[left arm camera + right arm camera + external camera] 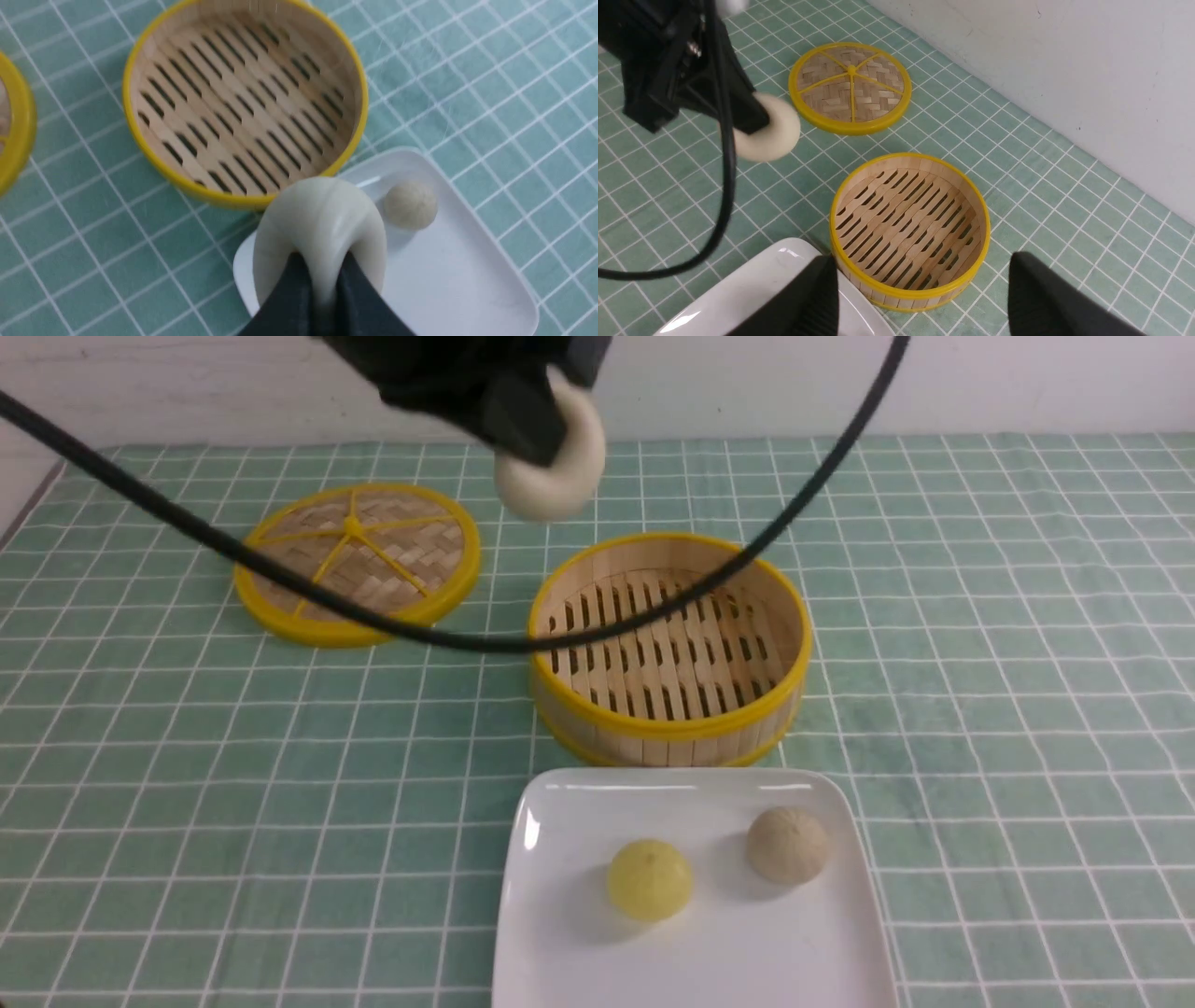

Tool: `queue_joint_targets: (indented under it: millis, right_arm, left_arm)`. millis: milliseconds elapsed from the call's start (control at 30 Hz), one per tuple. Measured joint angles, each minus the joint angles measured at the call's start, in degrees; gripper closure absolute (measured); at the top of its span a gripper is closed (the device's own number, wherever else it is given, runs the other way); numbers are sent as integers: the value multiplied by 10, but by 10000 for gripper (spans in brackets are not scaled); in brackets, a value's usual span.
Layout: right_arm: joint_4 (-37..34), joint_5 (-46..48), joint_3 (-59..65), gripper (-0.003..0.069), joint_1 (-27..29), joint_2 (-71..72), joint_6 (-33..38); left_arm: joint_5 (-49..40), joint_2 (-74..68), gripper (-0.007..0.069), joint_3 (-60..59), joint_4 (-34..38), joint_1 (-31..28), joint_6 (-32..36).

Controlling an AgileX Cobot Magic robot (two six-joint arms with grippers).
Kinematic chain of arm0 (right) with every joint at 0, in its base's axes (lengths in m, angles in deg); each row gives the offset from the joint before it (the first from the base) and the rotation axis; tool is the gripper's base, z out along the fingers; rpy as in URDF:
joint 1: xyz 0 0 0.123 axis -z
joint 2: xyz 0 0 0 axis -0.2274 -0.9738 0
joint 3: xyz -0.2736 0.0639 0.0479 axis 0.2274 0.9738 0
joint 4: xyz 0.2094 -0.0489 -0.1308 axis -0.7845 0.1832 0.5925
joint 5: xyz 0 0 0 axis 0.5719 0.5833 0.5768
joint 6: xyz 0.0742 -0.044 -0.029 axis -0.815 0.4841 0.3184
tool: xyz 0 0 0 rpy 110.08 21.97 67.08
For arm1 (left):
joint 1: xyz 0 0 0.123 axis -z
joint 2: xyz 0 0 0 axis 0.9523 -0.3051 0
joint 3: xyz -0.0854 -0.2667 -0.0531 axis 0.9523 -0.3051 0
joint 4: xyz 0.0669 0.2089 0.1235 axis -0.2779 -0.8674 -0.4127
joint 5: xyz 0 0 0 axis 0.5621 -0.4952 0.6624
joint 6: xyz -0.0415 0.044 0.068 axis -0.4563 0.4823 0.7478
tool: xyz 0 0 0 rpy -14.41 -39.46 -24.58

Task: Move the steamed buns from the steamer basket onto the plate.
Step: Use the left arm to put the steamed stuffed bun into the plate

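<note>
My left gripper (534,425) is shut on an off-white steamed bun (551,476) and holds it high in the air, to the left of the steamer basket (667,733), which is empty. In the left wrist view the squeezed bun (320,219) hangs in the gripper (322,275) over the plate's edge (448,280) by the basket (243,93). The white plate (691,961) holds a pale yellow bun (650,879) and a beige bun (788,844). My right gripper (922,261) is open and empty, high up off to the side, facing the basket (909,228).
The flat woven lid (359,560) with yellow spokes lies at the back left on the green checked cloth. A black cable (420,635) hangs across the front view in front of the lid and basket. A white wall runs along the back.
</note>
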Motion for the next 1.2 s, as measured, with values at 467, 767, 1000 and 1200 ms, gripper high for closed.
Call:
queue_joint_targets:
  millis: [467, 767, 1000, 1200]
  right_arm:
    - [-3, 0, 0, 177, 0, 0, 0]
    - [-19, 0, 0, 190, 0, 0, 0]
    - [-20, 0, 0, 192, 0, 0, 0]
    - [-23, 0, 0, 192, 0, 0, 0]
  left_arm:
    - [4, -52, 591, -215, -23, -1, 11]
    - [24, -140, 589, -233, 59, -1, 89]
    - [40, -179, 584, -233, 45, -1, 101]
    - [61, -191, 583, -233, 46, -1, 102]
